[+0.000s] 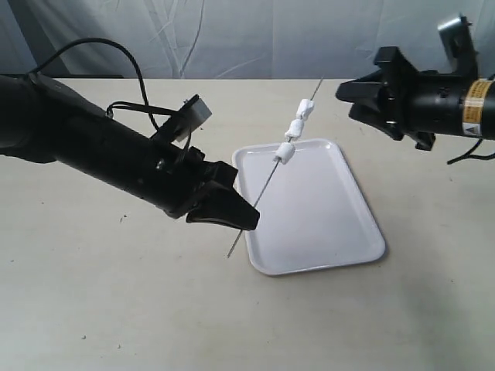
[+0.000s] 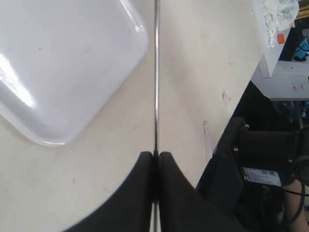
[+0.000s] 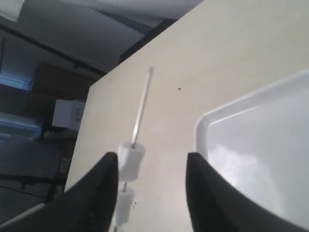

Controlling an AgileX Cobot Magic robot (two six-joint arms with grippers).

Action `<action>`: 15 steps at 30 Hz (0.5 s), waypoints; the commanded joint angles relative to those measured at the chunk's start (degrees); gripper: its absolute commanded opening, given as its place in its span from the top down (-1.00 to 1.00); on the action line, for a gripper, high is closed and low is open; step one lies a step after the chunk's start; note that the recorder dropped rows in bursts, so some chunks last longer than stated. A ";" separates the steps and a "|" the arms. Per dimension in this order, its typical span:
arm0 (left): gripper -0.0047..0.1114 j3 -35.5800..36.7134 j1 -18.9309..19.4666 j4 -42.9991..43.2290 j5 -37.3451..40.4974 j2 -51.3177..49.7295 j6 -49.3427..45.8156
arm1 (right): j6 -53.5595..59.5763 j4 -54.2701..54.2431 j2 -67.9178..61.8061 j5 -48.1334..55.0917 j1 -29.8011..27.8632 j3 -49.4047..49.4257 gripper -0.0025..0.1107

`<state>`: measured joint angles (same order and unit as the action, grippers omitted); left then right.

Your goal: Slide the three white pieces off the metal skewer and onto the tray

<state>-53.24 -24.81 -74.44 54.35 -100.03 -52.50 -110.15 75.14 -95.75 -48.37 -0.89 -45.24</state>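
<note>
Beige table (image 1: 116, 309), white drapes behind. Just beside the tray (image 1: 325, 224), the left gripper (image 1: 249, 219) is clenched on the low end of the metal skewer (image 1: 267, 182). The rod's long axis slants up and away across the tray's far corner. The three white pieces (image 1: 292, 130) are threaded along its upper half, the lowest above the tray's far rim. Beyond the tray, the right gripper (image 1: 349, 97) has its fingers spread and grasps nothing. A yellow label (image 1: 473, 108) on that arm is too small to read.

Beige table (image 1: 116, 309), one white tray (image 1: 325, 224) flat on it (rounded corners), around 3 o'clock from centre.
</note>
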 commanded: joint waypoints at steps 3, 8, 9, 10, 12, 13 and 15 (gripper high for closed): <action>0.92 0.21 0.13 -2.54 -4.01 0.07 -0.51 | -3.71 10.68 -3.46 -10.87 -10.49 -0.53 0.34; 0.92 0.21 -0.21 -6.28 -0.80 -2.03 1.44 | 1.13 3.85 -12.72 -21.59 -9.77 -0.53 0.31; 0.92 0.21 -0.46 -7.88 1.12 -3.79 1.44 | 2.22 2.99 -15.01 -21.59 -9.28 -0.53 0.31; 0.92 0.21 -0.73 -8.84 1.26 -4.60 1.08 | 3.42 3.12 -15.94 -21.59 -8.94 -0.53 0.31; 0.92 0.21 -1.53 -10.65 1.13 -5.98 -0.53 | 6.72 1.24 -17.36 -21.59 -7.90 -0.53 0.31; 0.92 0.21 -1.67 -12.13 1.13 -6.43 -1.83 | 8.77 -0.12 -17.64 -21.59 -7.28 -0.53 0.31; 0.92 0.21 -1.67 -13.65 1.15 -6.67 -2.83 | 8.76 -0.13 -17.77 -21.59 -6.80 -0.89 0.31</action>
<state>-53.24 -26.12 -84.81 54.80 -106.37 -53.42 -103.18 76.10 -113.36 -69.07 -8.32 -45.63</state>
